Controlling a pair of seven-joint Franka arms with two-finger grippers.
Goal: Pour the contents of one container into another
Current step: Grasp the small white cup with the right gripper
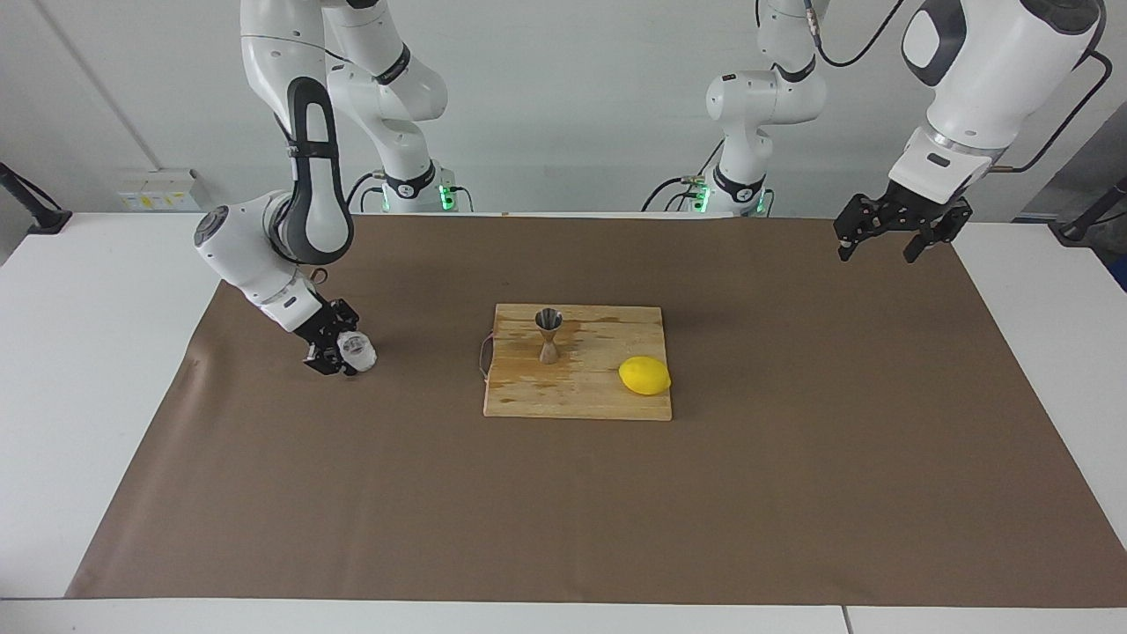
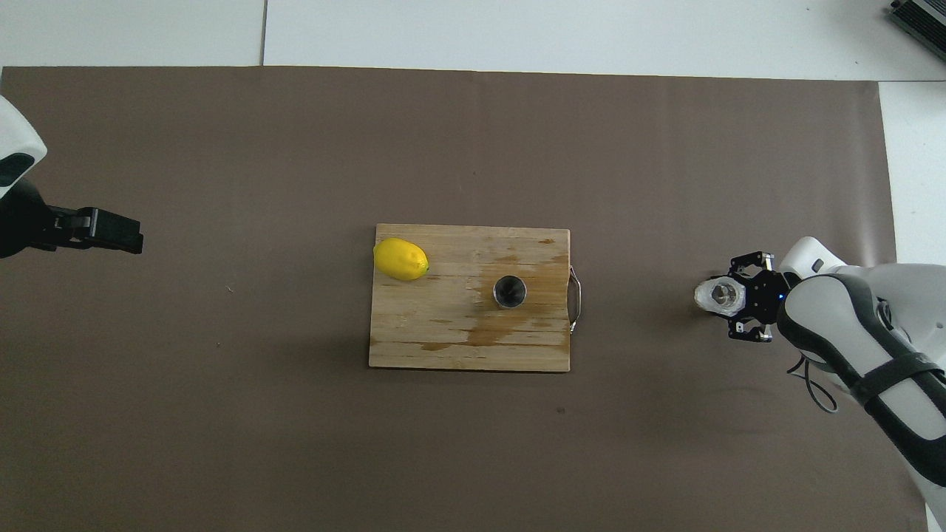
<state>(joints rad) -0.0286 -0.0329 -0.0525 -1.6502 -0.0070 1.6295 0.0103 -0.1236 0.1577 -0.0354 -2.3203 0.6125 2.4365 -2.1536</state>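
Note:
The small clear glass tumbler stands on the brown mat toward the right arm's end of the table. My right gripper is low at the mat and shut on the tumbler's sides. The steel hourglass jigger stands upright on the wooden cutting board at mid-table. My left gripper hangs open and empty in the air over the mat's edge at the left arm's end, where that arm waits.
A yellow lemon lies on the board's corner toward the left arm's end. The board has a wire handle on the side facing the tumbler. The brown mat covers most of the white table.

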